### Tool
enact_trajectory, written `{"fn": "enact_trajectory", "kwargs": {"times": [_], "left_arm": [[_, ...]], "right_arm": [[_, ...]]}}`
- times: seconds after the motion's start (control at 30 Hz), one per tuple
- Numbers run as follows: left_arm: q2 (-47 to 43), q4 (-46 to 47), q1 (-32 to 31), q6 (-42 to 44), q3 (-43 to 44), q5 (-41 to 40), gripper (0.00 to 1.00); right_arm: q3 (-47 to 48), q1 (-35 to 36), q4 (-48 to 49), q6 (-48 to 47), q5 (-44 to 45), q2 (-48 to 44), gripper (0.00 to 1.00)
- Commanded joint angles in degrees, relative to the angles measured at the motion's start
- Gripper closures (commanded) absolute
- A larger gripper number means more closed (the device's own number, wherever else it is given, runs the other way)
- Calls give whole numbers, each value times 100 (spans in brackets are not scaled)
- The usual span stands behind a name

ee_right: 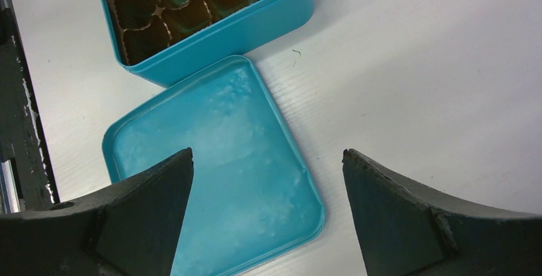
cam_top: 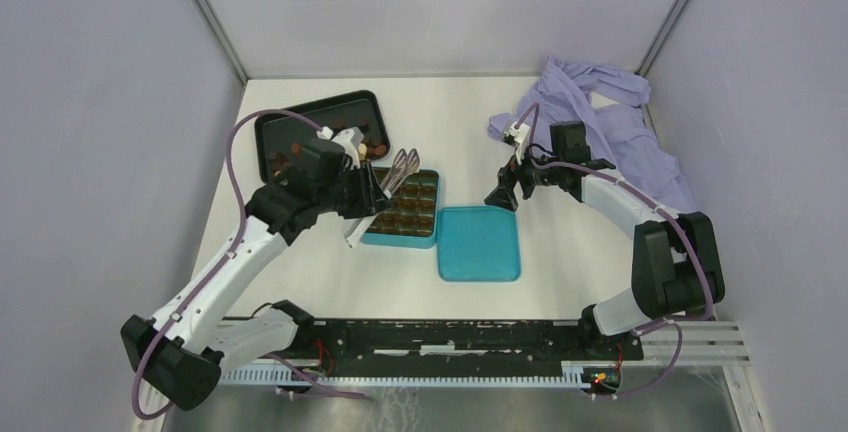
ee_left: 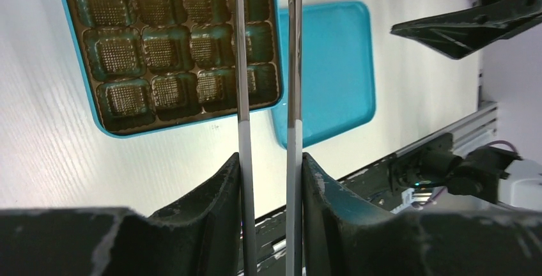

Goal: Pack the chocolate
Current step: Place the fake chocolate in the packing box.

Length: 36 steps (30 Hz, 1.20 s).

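1. The left gripper [ee_left: 268, 177] is clamped on a pair of metal tongs [ee_left: 241, 84]. The two blades stand slightly apart with a piece of chocolate held at their tips.
2. The rest of the chocolate [cam_top: 372, 148] lies in the black tray [cam_top: 300, 117] near the far left corner, just beside the teal box [cam_top: 398, 242].
3. The tongs' long axis runs over the box's far left corner, tips aimed toward the far right edge — away from the tray. I'd say they must go down into the teal box next.
4. The brown insert [ee_left: 160, 46] cells that show look empty.
5. The right gripper [ee_right: 268, 212], jaws wide apart, hovers over the teal lid [ee_right: 217, 161] — the left arm is much nearer the chocolate.
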Motion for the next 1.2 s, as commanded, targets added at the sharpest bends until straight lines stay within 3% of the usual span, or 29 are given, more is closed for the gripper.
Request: {"fn": "enact_trajectory", "kwargs": {"times": [0.0,0.33,0.63,1.17], "left_arm": [[280,74,-344,100,341,-699,98],[967,199,-686,165,482,-1387,97],[1182,423,-749,182,360,-1505,93],[1460,511,-799,214,342,-1619,77]], "right_arm": [[24,-12,83,-36,-27,21,7],[-11,-7,100,-45,-27,-4,7],[-20,-14,102,-32,-36,5,7],[-37,-8,117,-23,-60,-2,7]]}}
